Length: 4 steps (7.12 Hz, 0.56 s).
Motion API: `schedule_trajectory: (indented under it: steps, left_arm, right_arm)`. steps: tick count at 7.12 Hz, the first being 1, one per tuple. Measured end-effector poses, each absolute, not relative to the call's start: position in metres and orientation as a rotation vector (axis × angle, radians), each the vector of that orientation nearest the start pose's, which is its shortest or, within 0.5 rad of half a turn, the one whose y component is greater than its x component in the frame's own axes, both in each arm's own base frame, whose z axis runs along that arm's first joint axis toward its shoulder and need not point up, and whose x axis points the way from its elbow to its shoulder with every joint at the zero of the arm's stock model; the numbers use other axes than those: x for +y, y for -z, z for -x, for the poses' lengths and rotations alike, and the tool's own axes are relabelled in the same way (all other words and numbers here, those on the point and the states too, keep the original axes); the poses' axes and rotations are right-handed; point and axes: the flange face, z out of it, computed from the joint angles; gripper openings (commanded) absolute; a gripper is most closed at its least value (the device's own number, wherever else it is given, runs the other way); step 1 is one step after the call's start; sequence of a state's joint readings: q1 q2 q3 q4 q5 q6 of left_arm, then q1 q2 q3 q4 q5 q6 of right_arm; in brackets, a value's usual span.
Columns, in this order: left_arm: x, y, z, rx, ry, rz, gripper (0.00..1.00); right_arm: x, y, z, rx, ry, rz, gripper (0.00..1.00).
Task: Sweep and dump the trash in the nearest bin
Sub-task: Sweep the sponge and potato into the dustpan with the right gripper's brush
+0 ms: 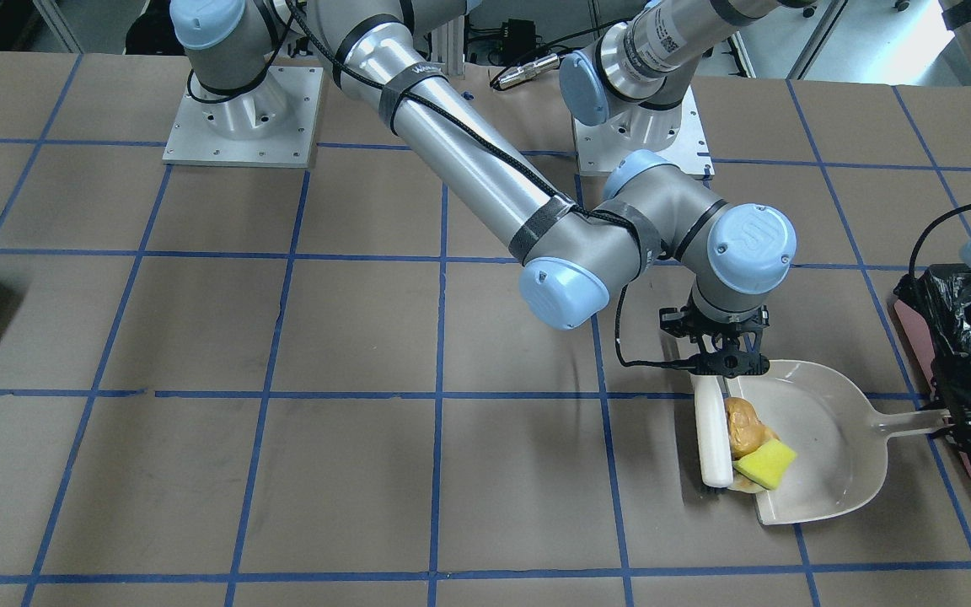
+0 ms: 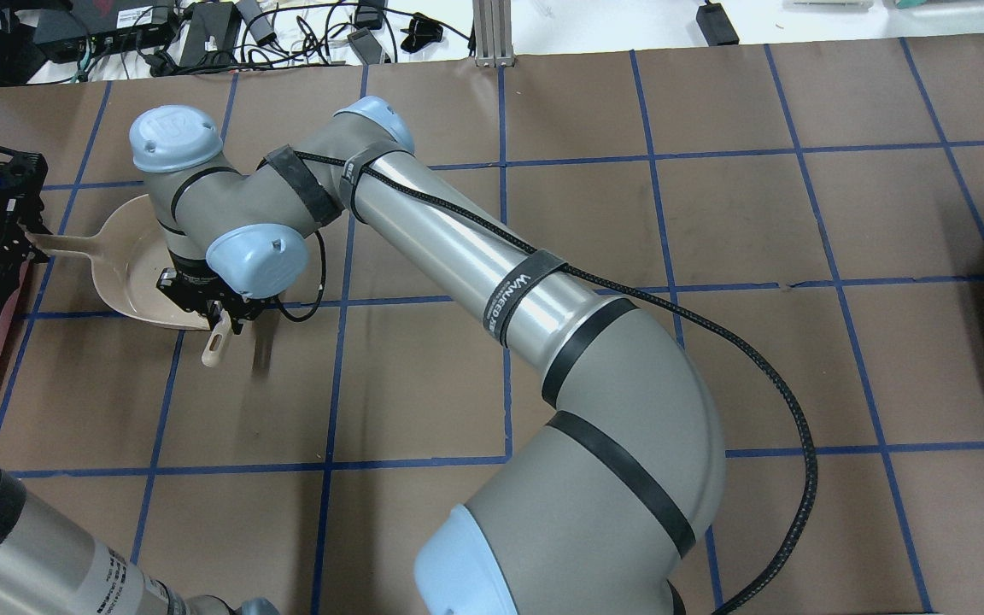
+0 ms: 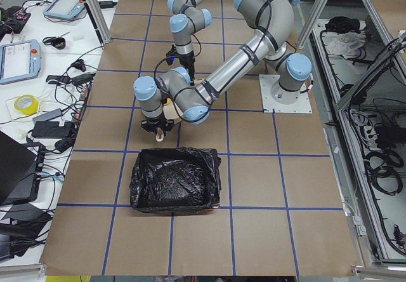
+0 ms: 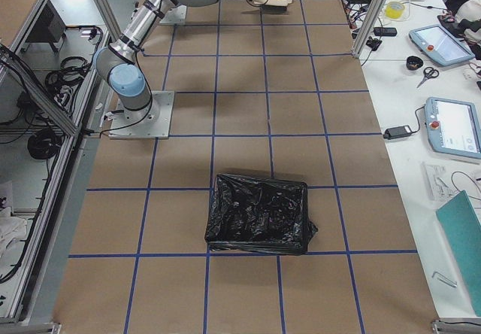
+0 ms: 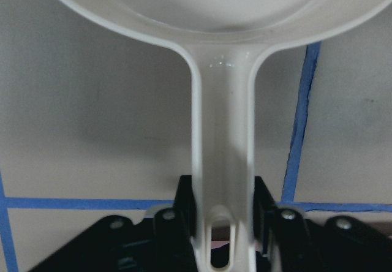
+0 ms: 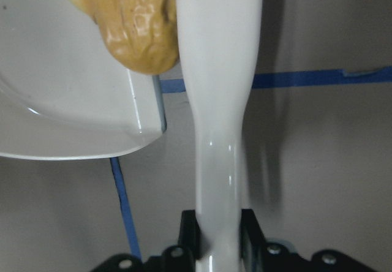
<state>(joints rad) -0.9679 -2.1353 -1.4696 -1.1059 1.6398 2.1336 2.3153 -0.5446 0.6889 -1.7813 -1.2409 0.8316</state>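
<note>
The trash lies at the mouth of the white dustpan: a golden-brown lump, a yellow sponge and a pale scrap. My right gripper is shut on a white brush, which rests against the trash. The right wrist view shows the brush handle beside the lump. My left gripper is shut on the dustpan handle. The bin, pink-sided with a black bag, stands just behind the left gripper.
The bin also shows in the exterior left view. A second black-bagged container stands at the table's far right end. The right arm stretches across the table's middle. Blue tape lines mark the brown table.
</note>
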Motion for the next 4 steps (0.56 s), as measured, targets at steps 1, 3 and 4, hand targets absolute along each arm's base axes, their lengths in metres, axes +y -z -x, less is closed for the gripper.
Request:
schedule_trajectory:
  steps: [1,3,4]
  left_arm:
    - [-0.63,-0.247,-0.28,2.252,-0.105,-2.163,0.0]
    - [-0.63,-0.247,-0.281,2.251,-0.106,-2.162,0.0]
    - [-0.63,-0.247,-0.281,2.251,-0.106,-2.162,0.0]
  right_arm:
    - [-0.517,-0.244,-0.709,2.815,-0.264,-0.099,0.0]
    - [-0.512,-0.243,-0.726,2.773,-0.266,-0.07,0.0]
    - [-0.511,-0.233,-0.733,2.768,-0.269,-0.06,0.0]
